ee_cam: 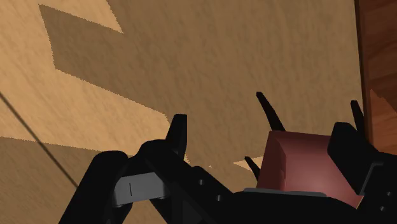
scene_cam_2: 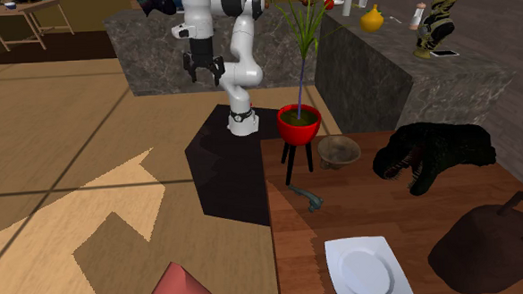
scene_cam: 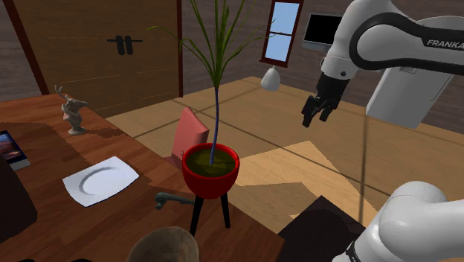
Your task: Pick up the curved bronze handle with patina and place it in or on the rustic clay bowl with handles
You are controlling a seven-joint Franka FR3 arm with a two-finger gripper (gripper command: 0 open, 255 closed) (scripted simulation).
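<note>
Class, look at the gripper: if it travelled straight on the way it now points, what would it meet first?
Most likely the wooden floor: the gripper, fingers open, points down over it. The pink block seems to lie off that line, though depth is unclear.

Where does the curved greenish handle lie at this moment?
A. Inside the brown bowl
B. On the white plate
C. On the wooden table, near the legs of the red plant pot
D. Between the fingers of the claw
C: the handle lies on the table beside the legs of the red plant pot, while the claw is open and empty, far from it.
</note>
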